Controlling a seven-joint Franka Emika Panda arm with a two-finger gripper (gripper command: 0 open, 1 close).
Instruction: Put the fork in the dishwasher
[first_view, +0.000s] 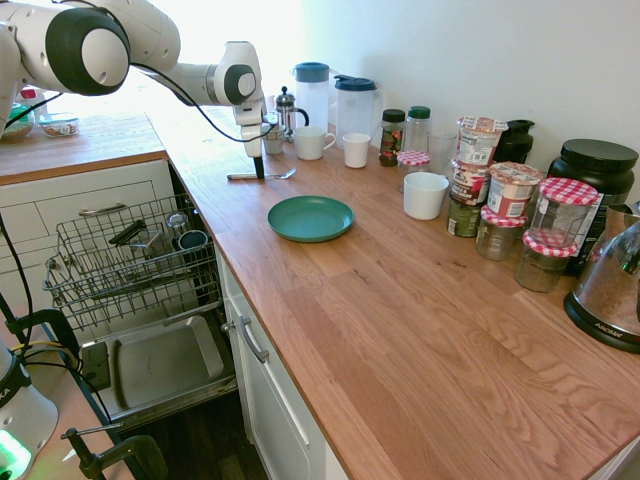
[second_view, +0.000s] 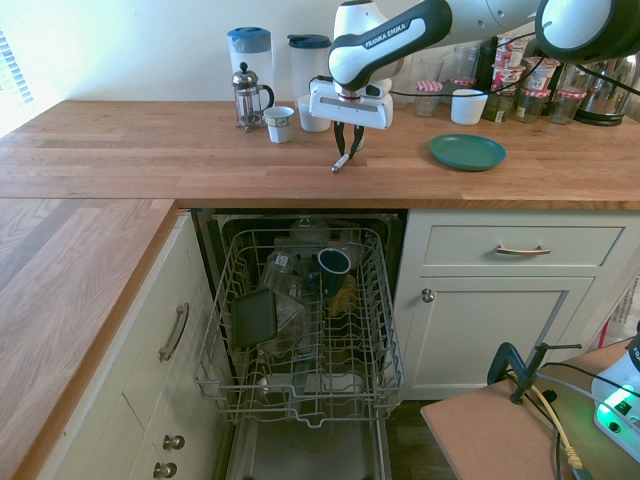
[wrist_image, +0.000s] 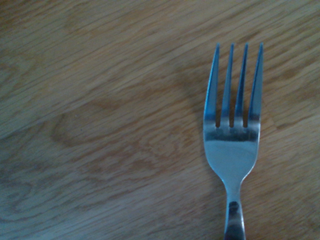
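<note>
The silver fork (first_view: 281, 174) lies flat on the wooden counter, left of the teal plate (first_view: 310, 218). My gripper (first_view: 259, 170) points straight down onto its handle, and in the second exterior view my gripper (second_view: 346, 152) has its fingers drawn in around the fork (second_view: 338, 165). The wrist view shows the fork's (wrist_image: 232, 145) tines and neck close up on the wood. Below the counter the dishwasher (first_view: 160, 365) stands open, its door down and its wire rack (second_view: 300, 330) pulled out.
A French press (second_view: 250, 95), white cups (second_view: 279, 123) and two jugs stand behind the gripper. Jars, tubs and a white mug (first_view: 425, 195) line the wall. The rack holds a dark cup (second_view: 333, 262) and other items. White drawers (second_view: 520, 245) flank the dishwasher.
</note>
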